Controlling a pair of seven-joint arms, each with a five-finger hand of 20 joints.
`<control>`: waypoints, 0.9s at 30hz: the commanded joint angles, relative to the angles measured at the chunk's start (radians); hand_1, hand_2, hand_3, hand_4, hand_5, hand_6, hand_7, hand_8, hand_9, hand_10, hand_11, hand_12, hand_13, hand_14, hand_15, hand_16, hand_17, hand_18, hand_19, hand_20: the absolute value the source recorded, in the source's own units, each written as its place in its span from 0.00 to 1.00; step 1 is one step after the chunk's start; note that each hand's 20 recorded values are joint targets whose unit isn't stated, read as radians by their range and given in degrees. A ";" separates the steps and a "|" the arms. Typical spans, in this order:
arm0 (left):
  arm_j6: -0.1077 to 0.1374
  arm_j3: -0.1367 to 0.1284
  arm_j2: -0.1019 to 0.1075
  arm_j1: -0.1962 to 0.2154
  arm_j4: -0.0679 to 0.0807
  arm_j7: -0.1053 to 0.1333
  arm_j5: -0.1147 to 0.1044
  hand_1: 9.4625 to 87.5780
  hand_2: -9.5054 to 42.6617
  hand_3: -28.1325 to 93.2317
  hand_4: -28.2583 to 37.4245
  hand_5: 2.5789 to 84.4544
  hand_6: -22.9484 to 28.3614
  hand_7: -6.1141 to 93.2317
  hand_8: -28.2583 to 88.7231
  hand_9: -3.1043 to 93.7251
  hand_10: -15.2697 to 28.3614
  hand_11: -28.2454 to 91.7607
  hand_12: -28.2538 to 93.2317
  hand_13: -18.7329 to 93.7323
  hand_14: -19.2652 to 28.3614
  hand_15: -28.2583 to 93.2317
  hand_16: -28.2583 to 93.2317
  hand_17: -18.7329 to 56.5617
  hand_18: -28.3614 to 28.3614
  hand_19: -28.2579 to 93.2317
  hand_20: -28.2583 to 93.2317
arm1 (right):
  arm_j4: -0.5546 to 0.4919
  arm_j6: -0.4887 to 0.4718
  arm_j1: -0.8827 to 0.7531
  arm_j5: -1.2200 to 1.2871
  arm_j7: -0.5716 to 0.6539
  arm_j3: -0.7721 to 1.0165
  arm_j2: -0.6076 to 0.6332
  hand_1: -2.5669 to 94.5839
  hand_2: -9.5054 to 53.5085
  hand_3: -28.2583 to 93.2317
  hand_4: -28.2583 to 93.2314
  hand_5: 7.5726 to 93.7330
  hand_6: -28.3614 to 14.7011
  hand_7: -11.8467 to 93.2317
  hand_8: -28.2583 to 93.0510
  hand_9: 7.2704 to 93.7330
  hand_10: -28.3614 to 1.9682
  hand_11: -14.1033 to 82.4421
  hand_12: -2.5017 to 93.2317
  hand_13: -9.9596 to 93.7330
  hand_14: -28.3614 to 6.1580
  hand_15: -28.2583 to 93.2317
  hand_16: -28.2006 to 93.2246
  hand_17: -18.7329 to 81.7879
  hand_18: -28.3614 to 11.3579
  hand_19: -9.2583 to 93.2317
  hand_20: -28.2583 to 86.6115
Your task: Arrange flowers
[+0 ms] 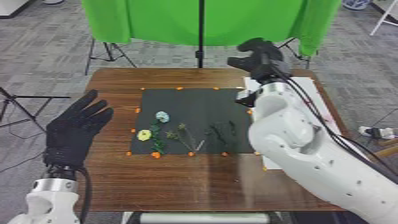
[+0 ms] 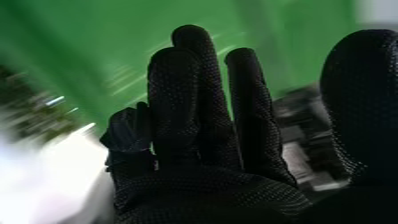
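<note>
Right black-gloved hand (image 1: 259, 59), fingers straight, thumb apart, near far edge of brown wooden surface (image 1: 107, 190). Pale-blue flower (image 1: 162, 116) lies leftward, nearer robot, on dark square mat (image 1: 191, 100), long axis near-to-far. Left black-gloved hand (image 1: 71, 132), fingers extended, is nearer.

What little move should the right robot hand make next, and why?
Probably move the right robot hand to the right and back toward the robot, away from the dark mat. Its fingers look straight, with nothing in them, and it hovers near the far edge of the table.
</note>
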 commanded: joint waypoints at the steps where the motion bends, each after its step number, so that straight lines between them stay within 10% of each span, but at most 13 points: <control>1: 0.019 0.012 -0.017 0.025 0.000 0.017 -0.014 0.21 0.30 0.89 0.11 0.47 0.67 0.20 0.16 0.42 0.84 0.46 0.32 0.41 1.00 0.67 0.16 0.15 0.97 0.72 0.32 | 0.076 0.036 -0.307 -0.039 0.159 0.149 0.272 0.37 0.00 0.80 0.00 0.55 0.68 0.24 0.13 0.67 0.41 0.43 0.18 0.60 0.40 0.89 0.32 0.41 0.18 1.00 0.77; 15: 0.030 0.021 -0.013 0.044 -0.007 0.032 -0.019 0.21 0.29 0.89 0.11 0.47 0.67 0.20 0.16 0.42 0.84 0.46 0.32 0.41 1.00 0.67 0.16 0.15 0.97 0.72 0.32 | 0.197 -0.155 -0.383 0.013 0.154 0.226 0.293 0.35 0.00 0.85 0.00 0.47 0.68 0.24 0.13 0.49 0.31 0.33 0.16 0.53 0.36 0.88 0.29 0.36 0.18 1.00 0.76; 27: 0.029 0.035 -0.008 0.039 -0.006 0.033 -0.020 0.21 0.29 0.90 0.11 0.47 0.67 0.20 0.16 0.42 0.84 0.46 0.32 0.41 1.00 0.67 0.16 0.15 0.97 0.72 0.32 | 0.329 -0.098 -0.192 -0.037 0.179 -0.008 0.269 0.45 0.00 0.82 0.00 0.64 0.80 0.26 0.12 0.65 0.50 0.35 0.16 0.62 0.46 0.87 0.30 0.40 0.17 1.00 0.76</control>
